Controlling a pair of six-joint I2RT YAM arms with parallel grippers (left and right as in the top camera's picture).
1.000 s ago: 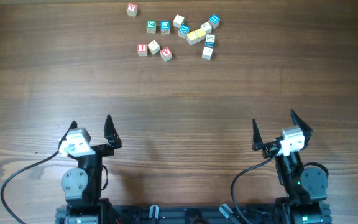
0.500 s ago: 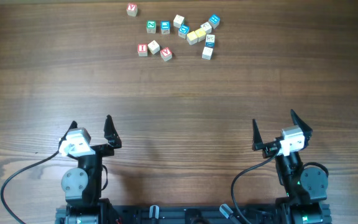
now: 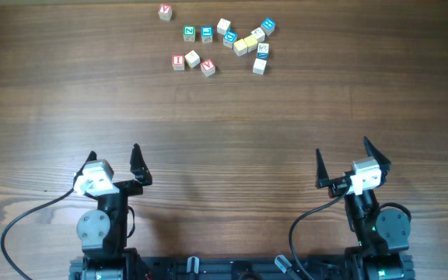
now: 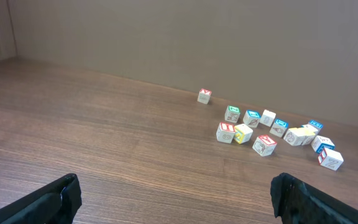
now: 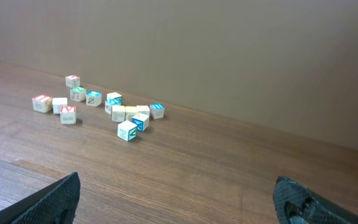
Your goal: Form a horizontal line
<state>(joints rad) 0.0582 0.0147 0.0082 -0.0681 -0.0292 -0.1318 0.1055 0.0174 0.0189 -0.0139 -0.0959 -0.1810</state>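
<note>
The letter cubes [image 3: 192, 57] lay in a loose bunch at the far side of the wood table [image 3: 224, 155], not yet in a line, with blue cubes [image 3: 206, 33] and a green cube [image 3: 189, 33] mixed in and one red-letter cube [image 3: 165, 12] off by itself. The left gripper [image 3: 113, 152] and right gripper [image 3: 342, 148] sat near the front edge, well apart from the cubes, jaws wide open and holding nothing. Only the wrist views showed the brown wall [image 4: 166, 37] behind the cubes.

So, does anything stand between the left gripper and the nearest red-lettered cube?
Nothing visible does. Only bare wooden table lies between the open left gripper and the red-lettered cube at the cluster's left end.
</note>
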